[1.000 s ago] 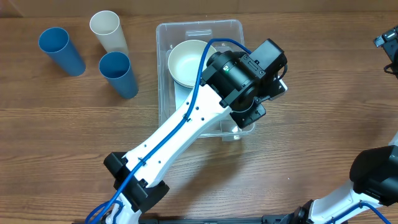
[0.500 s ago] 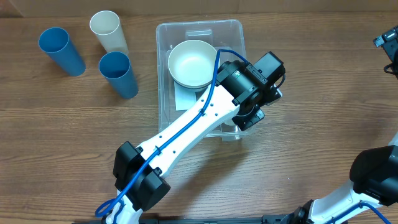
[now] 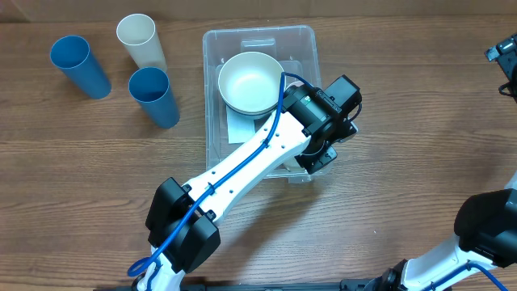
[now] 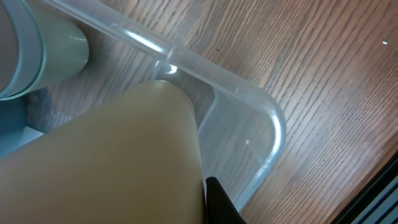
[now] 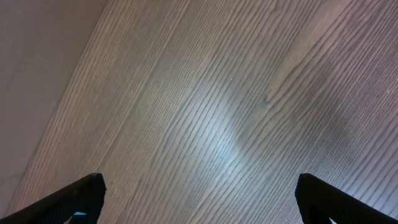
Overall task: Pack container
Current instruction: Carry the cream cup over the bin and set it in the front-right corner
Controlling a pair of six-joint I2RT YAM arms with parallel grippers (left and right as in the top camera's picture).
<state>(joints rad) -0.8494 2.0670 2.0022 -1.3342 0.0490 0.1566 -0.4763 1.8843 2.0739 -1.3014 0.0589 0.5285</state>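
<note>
The container (image 3: 213,56), a large clear plastic bin, stands at the middle back of the table with a white bowl (image 3: 250,81) inside it. My left gripper (image 3: 320,152) hangs over the container's near right corner. In the left wrist view it is shut (image 4: 211,202) on a cream cup (image 4: 124,162) held just inside the container's rounded corner (image 4: 273,127); the bowl's side (image 4: 50,50) shows at upper left. My right gripper (image 5: 199,199) is open and empty over bare wood, at the far right in the overhead view (image 3: 505,55).
Two blue cups (image 3: 79,66) (image 3: 153,95) and one white cup (image 3: 139,39) stand left of the container. The left arm (image 3: 242,174) stretches diagonally from the front edge over the container's near end.
My left gripper has sunk almost straight down over the container's near right corner. The bowl now shows in full. The right arm has not moved.
</note>
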